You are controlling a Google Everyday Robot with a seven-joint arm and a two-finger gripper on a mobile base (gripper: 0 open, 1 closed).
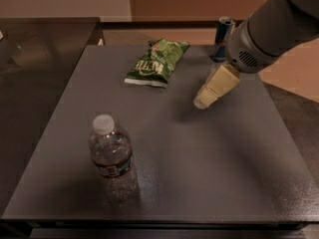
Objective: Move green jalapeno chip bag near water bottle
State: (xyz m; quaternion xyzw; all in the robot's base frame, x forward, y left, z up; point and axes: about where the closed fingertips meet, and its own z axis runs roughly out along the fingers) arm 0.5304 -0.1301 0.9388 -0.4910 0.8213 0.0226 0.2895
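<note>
The green jalapeno chip bag (156, 62) lies flat at the far middle of the dark grey table (199, 173). The water bottle (111, 156) stands upright near the front left, with a white cap and a dark label band. My gripper (203, 100) hangs from the grey arm at the upper right, its cream-coloured fingers pointing down and left. It is above the table, to the right of the bag and apart from it, holding nothing that I can see.
A slim blue-and-silver drink can (224, 32) stands at the far edge, right of the bag and partly behind my arm. A darker counter (35, 59) adjoins the table on the left. A tan floor (299, 73) shows on the right.
</note>
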